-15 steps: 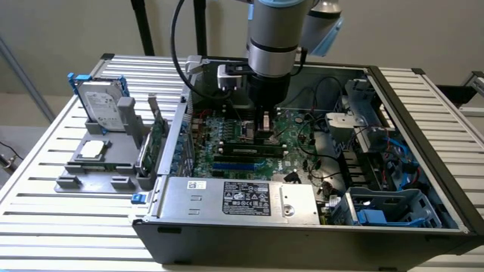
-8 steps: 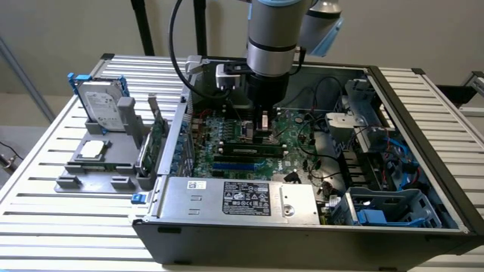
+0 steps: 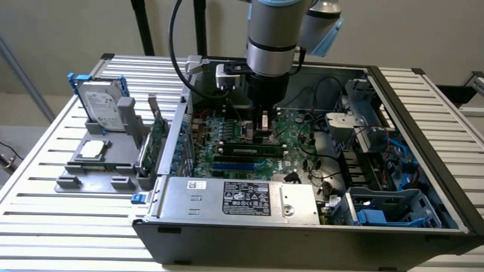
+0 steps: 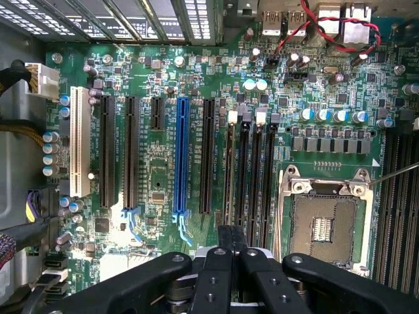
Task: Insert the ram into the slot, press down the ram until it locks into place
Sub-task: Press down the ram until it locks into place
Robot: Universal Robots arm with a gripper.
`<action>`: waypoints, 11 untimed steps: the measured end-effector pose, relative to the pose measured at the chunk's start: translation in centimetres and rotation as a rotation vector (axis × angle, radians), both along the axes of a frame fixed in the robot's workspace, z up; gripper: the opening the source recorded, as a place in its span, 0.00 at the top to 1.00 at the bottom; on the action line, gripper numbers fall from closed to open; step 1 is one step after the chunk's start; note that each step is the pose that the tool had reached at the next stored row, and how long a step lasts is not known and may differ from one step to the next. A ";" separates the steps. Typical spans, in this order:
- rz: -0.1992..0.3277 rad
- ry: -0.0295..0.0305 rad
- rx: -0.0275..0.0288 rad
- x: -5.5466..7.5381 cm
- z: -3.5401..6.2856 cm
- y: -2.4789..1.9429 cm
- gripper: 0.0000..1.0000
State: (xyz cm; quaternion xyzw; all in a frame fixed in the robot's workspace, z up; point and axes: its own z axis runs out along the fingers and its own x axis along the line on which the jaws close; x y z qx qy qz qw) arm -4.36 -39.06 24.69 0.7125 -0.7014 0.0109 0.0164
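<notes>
The ram (image 3: 253, 151) is a thin green stick with dark chips. It lies along the row of black memory slots (image 4: 249, 170) on the motherboard inside the open case. My gripper (image 3: 264, 136) hangs just over it from the arm, beside the silver CPU socket (image 4: 324, 226). In the wrist view the two black fingers (image 4: 222, 268) meet over the slots, so the gripper (image 4: 232, 230) is shut with nothing visible between them. The slots stretching away from the fingertips look dark, with small white and black end clips. I cannot tell whether the fingertips touch the ram or whether the clips have closed.
A blue connector (image 4: 181, 157) and black and white expansion slots (image 4: 78, 140) lie beside the memory slots. The power supply (image 3: 234, 198), loose cables (image 3: 325, 164) and a drive cage (image 3: 389, 207) crowd the case. Outside it, a grey fixture (image 3: 90, 170) holds a hard drive (image 3: 102, 107) and an upright green card (image 3: 156, 139).
</notes>
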 end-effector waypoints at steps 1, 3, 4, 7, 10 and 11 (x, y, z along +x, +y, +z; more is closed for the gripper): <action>0.000 0.0001 -0.0002 0.0 0.00 0.00 0.89; 0.000 0.0000 -0.0005 0.0 -0.11 0.01 0.89; 0.000 0.0000 -0.0006 0.0 -0.21 0.03 0.89; -0.001 0.0000 -0.0006 0.0 -0.53 0.11 0.89; -0.002 0.0000 -0.0006 0.0 -0.85 0.16 0.89; -0.003 0.0000 -0.0006 0.0 -0.95 0.17 0.89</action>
